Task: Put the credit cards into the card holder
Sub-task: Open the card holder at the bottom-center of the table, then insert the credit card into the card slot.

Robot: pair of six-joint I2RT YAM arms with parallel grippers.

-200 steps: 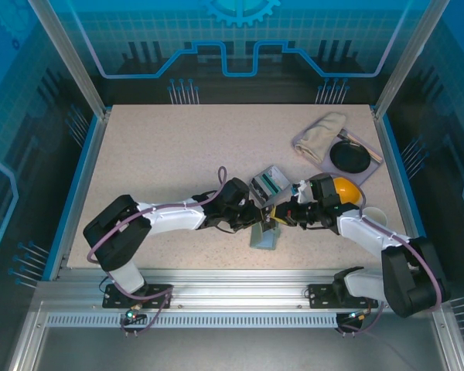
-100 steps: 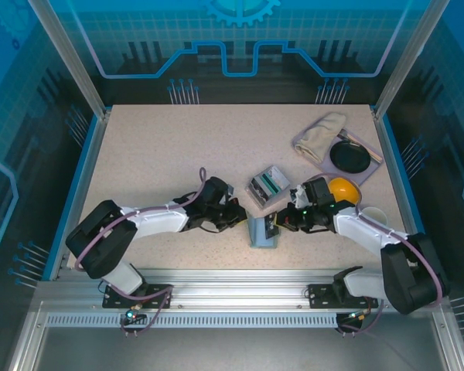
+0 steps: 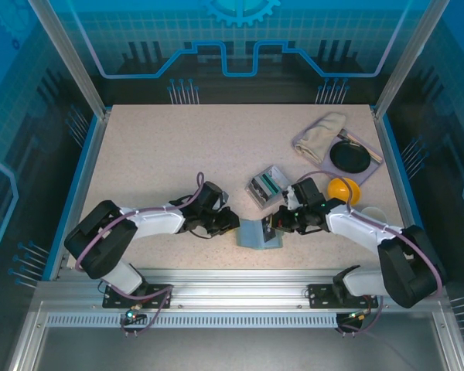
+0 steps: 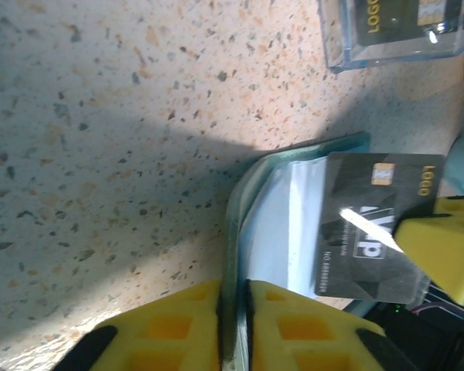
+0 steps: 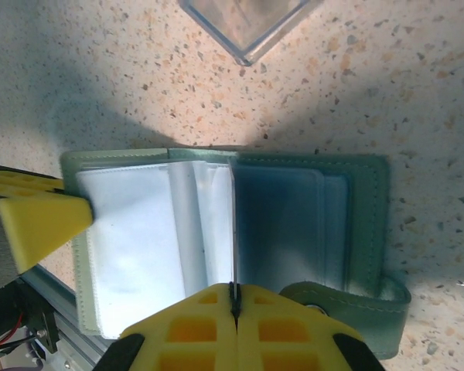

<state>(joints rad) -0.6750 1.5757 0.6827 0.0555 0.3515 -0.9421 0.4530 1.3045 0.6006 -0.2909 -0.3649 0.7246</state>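
Speckled beige table (image 3: 162,154): wide bare room to the left and far side. The work sits tight by the near edge, close to the aluminium front rail (image 3: 232,280). The soft grey-green folding card holder (image 3: 255,236) lies open between the two grippers. A small clear plastic box (image 3: 267,184) is just behind it, not touching.

Writing: the thin dark grey plastic card (image 4: 371,232) reads "LOGO" in gold next to a gold chip, then a big "VIP" and a "NO." line too small to read. A second "LOGO" shows on a dark card inside the box.

Holder inside: teal slots on one half, clear sleeves on the other, snap tab at one corner.

Right gripper (image 5: 233,292) is clamped fully onto the dark card, which stands edge-on, upright over the holder's fold. Left gripper (image 4: 233,297) has its pads nearly together either side of the holder's cover edge — can't tell if it's actually pinching.
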